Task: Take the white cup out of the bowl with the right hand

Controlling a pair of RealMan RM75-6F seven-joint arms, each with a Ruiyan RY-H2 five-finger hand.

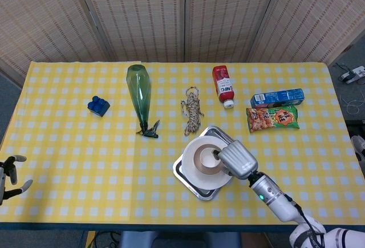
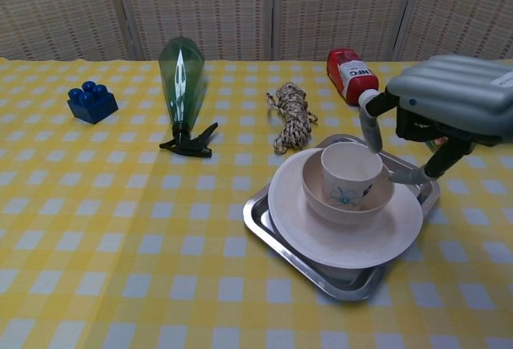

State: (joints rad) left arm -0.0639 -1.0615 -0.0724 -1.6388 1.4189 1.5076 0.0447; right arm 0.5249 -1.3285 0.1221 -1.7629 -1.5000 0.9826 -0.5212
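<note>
The right hand is seen at the three o'clock side of the white cup, its fingers spread apart and angled down toward the rim; nothing is held, and whether a fingertip touches the cup cannot be told. The cup stands upright inside the bowl, which sits on a white plate carried by a metal tray. The step in hand is judged to be the reach, with the grasp not yet made. The next move is judged to call for the fingers being set around the cup wall, closed, and the cup raised straight up so the bowl is not dragged.

Across the table from nine o'clock toward three, a blue block, a green spray bottle, a coil of rope, a red bottle and a snack bag are laid out. The left hand is seen at the far left edge, open and empty.
</note>
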